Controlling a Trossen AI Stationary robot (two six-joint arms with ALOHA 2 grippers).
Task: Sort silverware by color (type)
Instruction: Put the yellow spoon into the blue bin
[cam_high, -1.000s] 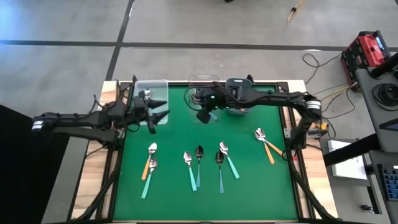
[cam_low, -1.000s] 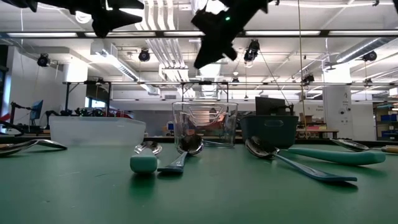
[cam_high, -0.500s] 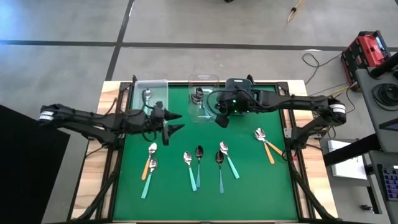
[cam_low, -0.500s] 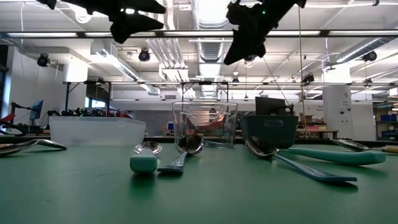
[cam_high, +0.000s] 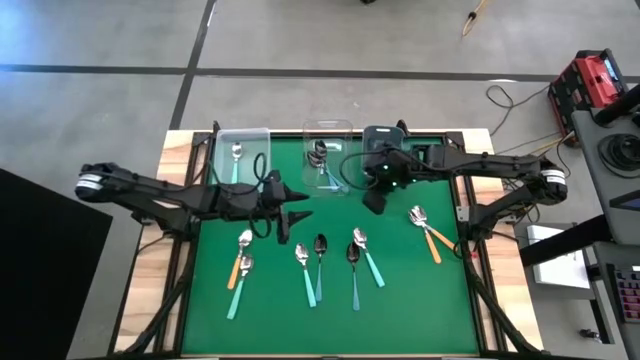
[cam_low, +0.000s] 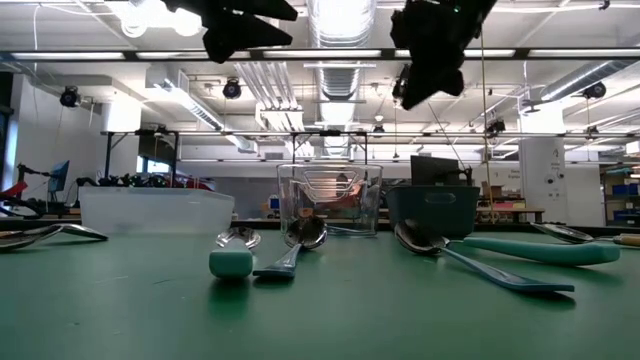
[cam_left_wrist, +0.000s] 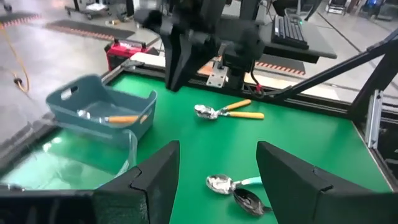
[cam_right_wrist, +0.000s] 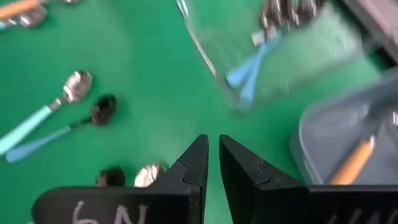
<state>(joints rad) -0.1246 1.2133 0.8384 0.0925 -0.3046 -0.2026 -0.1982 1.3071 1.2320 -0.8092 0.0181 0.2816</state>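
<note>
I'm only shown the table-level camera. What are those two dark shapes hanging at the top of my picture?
Observer: They are the robot's two grippers. The left gripper hangs open above the green mat. The right gripper is shut and empty.
Operator: Is anything inside that grey-blue plastic bin? I see only its side.
Observer: Yes, the grey-blue plastic bin holds an orange-handled spoon.
Operator: How many spoons lie on the mat itself?
Observer: From above, about eight, including a pair of orange-handled spoons near the mat's right edge.
</note>
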